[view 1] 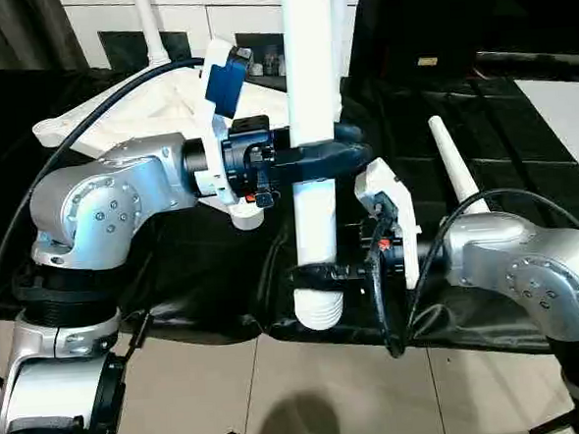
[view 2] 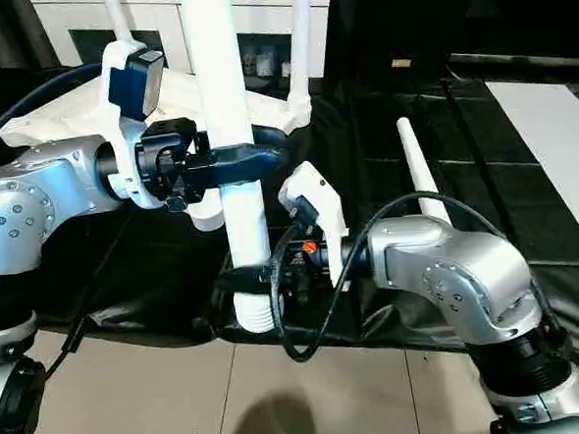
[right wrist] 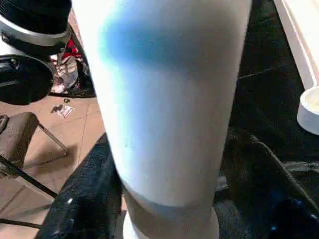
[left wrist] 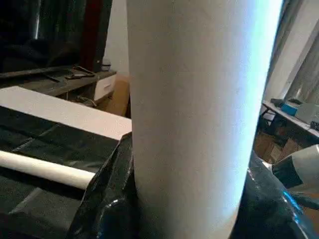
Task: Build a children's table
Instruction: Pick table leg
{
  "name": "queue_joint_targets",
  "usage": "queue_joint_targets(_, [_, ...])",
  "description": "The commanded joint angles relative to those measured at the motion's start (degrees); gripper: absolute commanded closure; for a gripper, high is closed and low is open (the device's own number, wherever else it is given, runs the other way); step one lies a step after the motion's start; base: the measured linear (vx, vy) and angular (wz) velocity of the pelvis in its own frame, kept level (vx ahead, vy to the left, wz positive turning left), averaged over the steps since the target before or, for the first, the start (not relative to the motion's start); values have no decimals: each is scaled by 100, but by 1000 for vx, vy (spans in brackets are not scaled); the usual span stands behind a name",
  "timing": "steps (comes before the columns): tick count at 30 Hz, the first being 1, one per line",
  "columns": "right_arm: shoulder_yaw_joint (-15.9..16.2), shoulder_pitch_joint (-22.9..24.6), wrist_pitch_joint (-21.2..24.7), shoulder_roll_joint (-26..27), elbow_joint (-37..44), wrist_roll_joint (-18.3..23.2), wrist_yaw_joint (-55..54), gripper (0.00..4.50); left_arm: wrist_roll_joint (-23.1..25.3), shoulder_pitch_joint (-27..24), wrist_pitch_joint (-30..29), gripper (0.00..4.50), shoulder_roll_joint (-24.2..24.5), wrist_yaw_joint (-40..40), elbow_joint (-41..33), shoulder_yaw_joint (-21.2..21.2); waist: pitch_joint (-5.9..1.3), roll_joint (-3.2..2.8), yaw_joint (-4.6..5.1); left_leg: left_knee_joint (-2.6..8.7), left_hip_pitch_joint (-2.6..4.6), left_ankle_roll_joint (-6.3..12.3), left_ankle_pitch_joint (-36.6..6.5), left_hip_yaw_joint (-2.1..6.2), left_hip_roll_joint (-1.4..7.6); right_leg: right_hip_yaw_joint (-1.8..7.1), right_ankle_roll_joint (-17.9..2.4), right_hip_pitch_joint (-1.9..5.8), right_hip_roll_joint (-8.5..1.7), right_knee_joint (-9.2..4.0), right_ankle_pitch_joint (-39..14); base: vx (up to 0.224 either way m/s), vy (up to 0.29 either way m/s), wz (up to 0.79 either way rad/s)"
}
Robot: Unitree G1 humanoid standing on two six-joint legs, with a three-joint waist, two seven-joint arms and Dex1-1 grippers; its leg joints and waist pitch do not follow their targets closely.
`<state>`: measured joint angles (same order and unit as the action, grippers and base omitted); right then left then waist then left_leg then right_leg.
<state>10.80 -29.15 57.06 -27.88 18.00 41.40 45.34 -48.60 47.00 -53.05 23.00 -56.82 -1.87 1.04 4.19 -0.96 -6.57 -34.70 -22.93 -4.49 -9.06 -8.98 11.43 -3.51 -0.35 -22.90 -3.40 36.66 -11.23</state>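
Note:
I hold a white table leg (view 1: 310, 68) upright over the near edge of the black-covered surface, with its wide ribbed end (view 1: 319, 310) pointing down. My left gripper (view 1: 355, 155) is shut on the leg at mid height. Lower down, my right gripper (view 1: 308, 273) has its black fingers (right wrist: 94, 199) against both sides of the leg, just above the ribbed end. The white tabletop (view 1: 145, 108) lies underside up at the back left, with legs (view 2: 299, 49) standing in its sockets. Another leg (view 1: 456, 172) lies loose on the cloth to the right.
A black cloth (view 1: 521, 144) covers the work surface, and its front edge hangs over a tiled floor (view 1: 281, 395). A white cabinet (view 1: 121, 35) with dark glass doors stands behind. A white board (view 1: 570, 111) lies at the far right. Black cables loop from both wrists.

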Motion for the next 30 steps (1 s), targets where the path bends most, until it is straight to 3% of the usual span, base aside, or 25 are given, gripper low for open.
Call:
queue_joint_targets(1, [-17,9,-63,-11,34,-10,-19,198,17,96,28,269,5,-70,-50,70,-463,-16,-8,352,132,-204,-892,-8,103,259,-1012,309,-375,-442,-965,0,0,0])
queue_joint_targets(11, [-21,24,-85,-9,32,-70,2,258,94,79,88,269,29,-88,-87,84,-457,-30,-8,354,133,-233,-960,-3,103,259,-961,296,-373,-456,-1106,0,0,0])
queue_joint_targets(12, [-29,32,-90,-3,35,-74,-13,259,38,59,-65,213,84,-58,-150,95,-456,-32,-7,353,132,-237,-970,-2,102,259,-960,297,-373,-454,-1109,0,0,0])
queue_joint_targets(18, [-126,102,-115,44,82,-75,-155,261,-61,-69,-130,171,133,-15,-373,14,-467,-32,-8,352,126,-241,-935,0,106,258,-988,302,-372,-442,-1031,0,0,0])
queue_joint_targets(23, [-486,200,-90,164,190,3,-458,261,-183,-304,-284,127,341,-68,-609,-105,-485,-38,-9,350,133,-254,-928,0,108,253,-997,295,-370,-430,-1001,0,0,0])
queue_joint_targets(24, [-538,208,-88,176,204,15,-499,261,-193,-345,-317,121,395,-100,-643,-111,-483,-75,-11,351,141,-279,-1005,3,104,252,-976,284,-370,-438,-1090,0,0,0])
queue_joint_targets(27, [-748,241,-87,169,237,71,-599,261,-166,-440,-348,106,542,-142,-648,-159,-479,-60,-9,357,147,-305,-1102,-2,99,256,-916,278,-372,-456,-1280,0,0,0])
queue_joint_targets(28, [-868,277,-81,147,276,95,-657,261,-94,-494,-306,82,630,-124,-640,-194,-481,-91,-17,355,149,-321,-1132,3,99,256,-884,268,-371,-463,-1342,0,0,0])
queue_joint_targets(30, [-1118,369,-65,137,385,158,-802,261,87,-629,-163,77,769,65,-611,-332,-477,-107,-19,359,159,-341,-1199,6,95,255,-844,258,-367,-469,-1452,0,0,0])
